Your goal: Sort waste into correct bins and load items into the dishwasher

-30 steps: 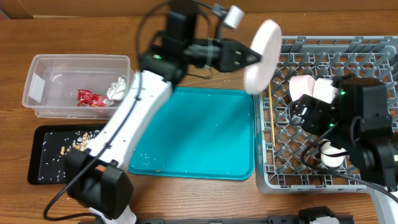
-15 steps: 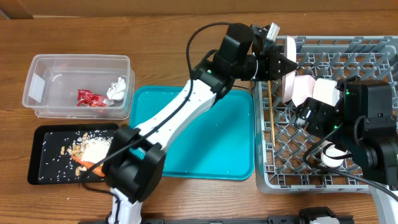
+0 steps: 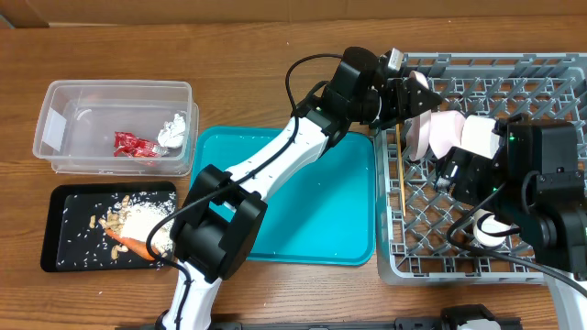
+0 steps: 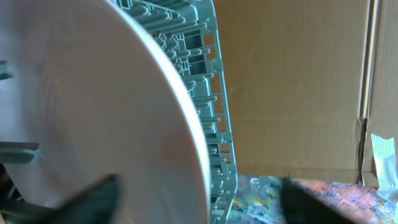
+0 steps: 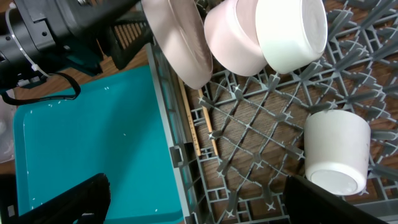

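Where the left wall of the grey dish rack ran, the white plate was seen on edge just inside, flanked by the widely parted fingers of the left gripper. Over the rack's floor the right gripper was held wide, empty. Chopsticks were laid along that wall.

left arm: was bent over the teal tray, now stretched right to the dish rack left edge
plate: was up in the air by the rack corner, now on edge inside the rack, just beside the bowls
left tool: was clamped on the plate rim, now fingers spread wide
black tray: arm no longer over it, carrot and scraps show
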Available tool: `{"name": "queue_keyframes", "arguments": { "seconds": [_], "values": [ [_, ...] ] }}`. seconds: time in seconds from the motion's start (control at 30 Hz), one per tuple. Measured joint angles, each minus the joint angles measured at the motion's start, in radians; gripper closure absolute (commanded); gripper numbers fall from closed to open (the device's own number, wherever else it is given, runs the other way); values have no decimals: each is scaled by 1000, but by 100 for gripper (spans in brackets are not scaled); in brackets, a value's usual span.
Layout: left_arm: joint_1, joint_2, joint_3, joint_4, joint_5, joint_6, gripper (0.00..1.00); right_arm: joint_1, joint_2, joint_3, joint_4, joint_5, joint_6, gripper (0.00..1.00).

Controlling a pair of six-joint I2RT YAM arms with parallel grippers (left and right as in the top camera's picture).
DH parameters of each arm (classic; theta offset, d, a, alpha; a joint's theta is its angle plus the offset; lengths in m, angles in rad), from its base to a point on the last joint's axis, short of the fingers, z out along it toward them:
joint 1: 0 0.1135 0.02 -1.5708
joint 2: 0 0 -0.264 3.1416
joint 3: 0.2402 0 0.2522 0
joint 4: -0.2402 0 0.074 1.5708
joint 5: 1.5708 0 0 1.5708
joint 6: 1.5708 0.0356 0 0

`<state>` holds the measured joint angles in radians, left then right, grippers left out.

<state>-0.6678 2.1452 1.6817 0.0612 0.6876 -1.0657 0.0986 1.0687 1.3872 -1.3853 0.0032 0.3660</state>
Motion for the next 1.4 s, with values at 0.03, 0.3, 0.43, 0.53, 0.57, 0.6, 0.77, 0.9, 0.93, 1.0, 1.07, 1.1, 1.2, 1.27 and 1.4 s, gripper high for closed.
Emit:
{"name": "queue_keyframes", "arguments": {
  "seconds": [0.03,0.3,0.43,0.53,0.57,0.6,0.77,0.9,0.93,1.0,1.07,1.1,1.2,1.27,1.4],
  "values": [
    [0,0,0,-1,3,-6,0,0,0,0,0,0,0,8],
    [15,0,0,-59,69,-9,0,0,0,0,0,0,0,7],
    [45,-4,0,-208,57,16,0,0,0,0,0,-1,0,7],
    [84,-37,-2,-325,10,71,0,0,-5,0,4,-13,-5,7],
    [100,-59,-4,-366,-9,91,0,0,-10,0,13,-29,-14,7],
    [116,-86,-4,-409,-29,113,0,0,-15,0,20,-49,-23,7],
    [216,-286,-3,-655,-117,251,0,0,-51,0,79,-211,-58,7],
    [302,-465,-1,-932,-232,400,0,4,-56,0,100,-327,-72,0],
    [314,-507,-1,-1000,-276,436,0,9,-55,0,106,-341,-76,0],
    [318,-583,-1,-1098,-365,496,0,30,-54,0,126,-358,-90,0],
    [305,-658,-1,-1184,-470,545,0,60,-54,0,155,-362,-94,0],
    [296,-696,-1,-1222,-527,561,0,77,-54,0,167,-357,-97,0],
    [275,-806,-1,-1313,-676,597,0,132,-54,0,195,-323,-102,0],
    [274,-867,-1,-1355,-740,608,0,153,-54,0,196,-305,-104,0],
    [274,-946,-1,-1371,-813,624,0,159,-54,0,196,-281,-105,0]
  ]
}}
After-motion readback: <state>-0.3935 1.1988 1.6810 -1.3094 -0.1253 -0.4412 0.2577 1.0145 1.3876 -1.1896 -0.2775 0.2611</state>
